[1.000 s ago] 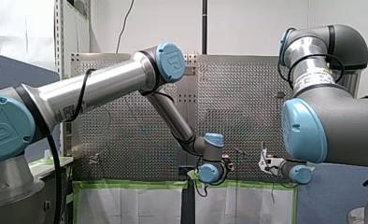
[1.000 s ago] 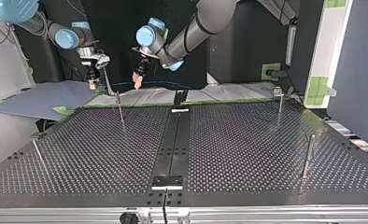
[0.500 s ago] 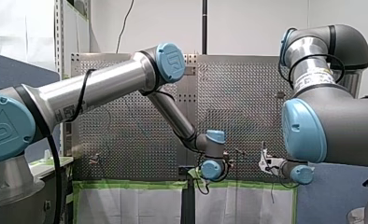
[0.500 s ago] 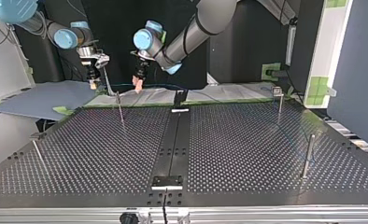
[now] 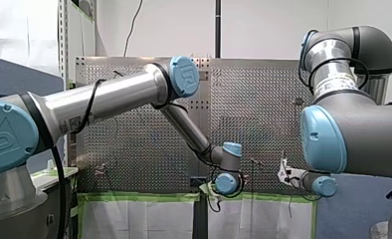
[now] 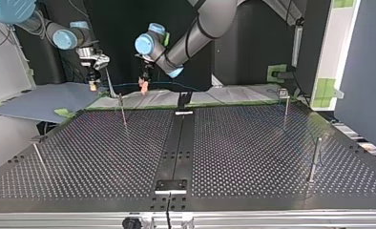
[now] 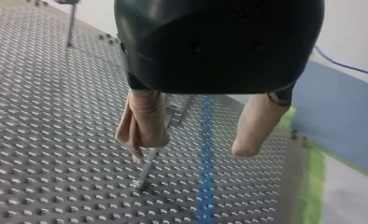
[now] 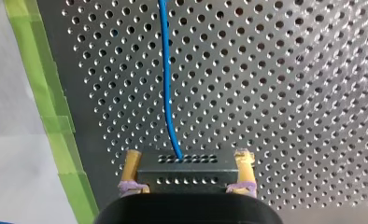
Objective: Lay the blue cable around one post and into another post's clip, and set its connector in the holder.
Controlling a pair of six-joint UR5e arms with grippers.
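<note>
In the right wrist view my right gripper (image 8: 187, 179) is shut on the black perforated connector (image 8: 184, 170), with a yellow pad on each side. The blue cable (image 8: 166, 79) leaves the connector and runs ahead over the perforated table. In the top view this gripper (image 6: 93, 86) hangs at the far left edge. My left gripper (image 6: 142, 88) hangs to its right, above the cable (image 6: 176, 86). The left wrist view shows its beige fingers (image 7: 145, 121) open and empty. The cable (image 7: 205, 168) lies below the gap, beside a thin post (image 7: 147, 168).
Thin posts stand on the table: one near the grippers (image 6: 123, 110), one at the left (image 6: 38, 152), two at the right (image 6: 285, 102) (image 6: 314, 160). A black bracket (image 6: 171, 185) sits at the near middle, another (image 6: 183, 102) at the far middle. Green tape (image 8: 56, 121) edges the table.
My left arm's wrist has shifted towards the top view's left and its gripper has come down a little closer to the cable. My right gripper has barely moved.
</note>
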